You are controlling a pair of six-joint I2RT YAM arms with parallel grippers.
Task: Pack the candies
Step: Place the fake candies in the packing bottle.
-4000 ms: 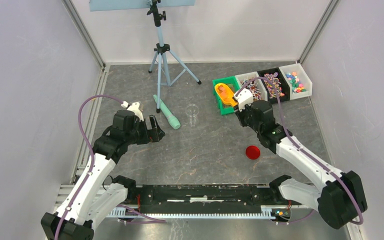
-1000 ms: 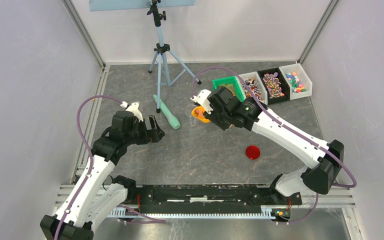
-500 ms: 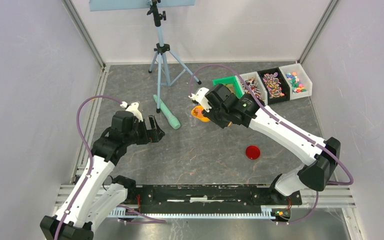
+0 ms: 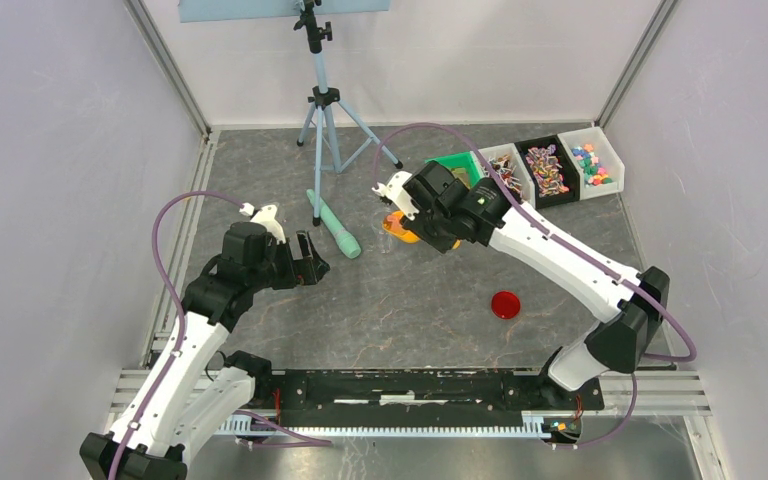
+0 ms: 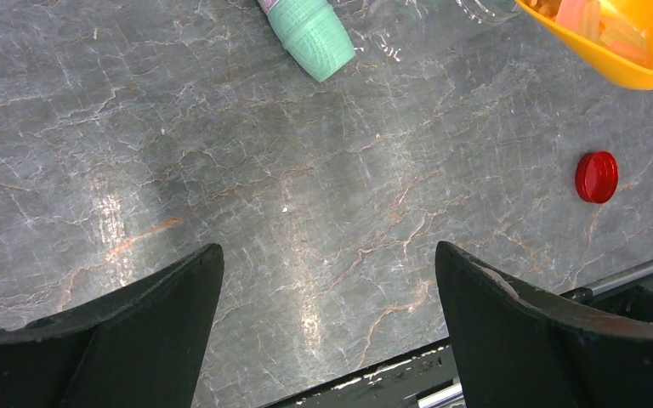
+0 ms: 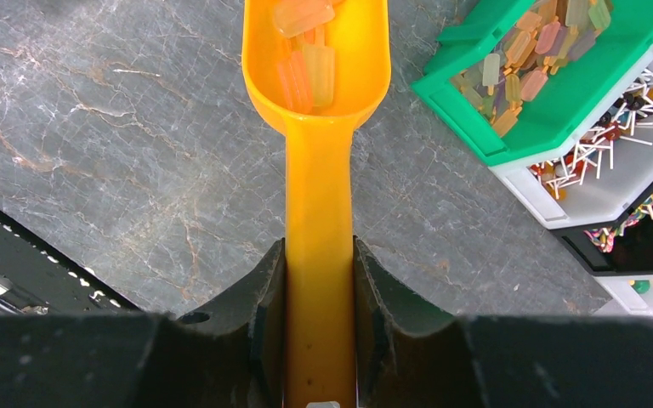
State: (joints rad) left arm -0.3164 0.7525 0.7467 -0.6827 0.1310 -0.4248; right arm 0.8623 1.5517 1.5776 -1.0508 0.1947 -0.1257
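My right gripper [image 4: 415, 230] is shut on the handle of an orange scoop [image 6: 319, 212]. The scoop bowl [image 4: 398, 225] holds several oblong wrapped candies [image 6: 306, 59] in pink, orange and yellow. It hangs above the table, left of the green bin [image 4: 457, 165]. That bin holds more mixed-colour candies [image 6: 544, 42]. A clear cup [image 5: 425, 25] shows faintly beside the scoop [image 5: 621, 42] in the left wrist view; from above the scoop and gripper mostly hide it. My left gripper [image 4: 310, 258] is open and empty, its jaws wide apart [image 5: 327, 251] over bare table.
A red round lid [image 4: 505, 304] lies right of centre and also shows in the left wrist view [image 5: 596, 176]. A mint-green tube [image 4: 335, 225] lies left of the scoop. A tripod [image 4: 325, 110] stands at the back. Three more bins [image 4: 548, 168] sit at the back right.
My right arm has carried the loaded scoop out of the green bin and leftward to the cup's place, edging further left over the last second. The left arm has not moved.
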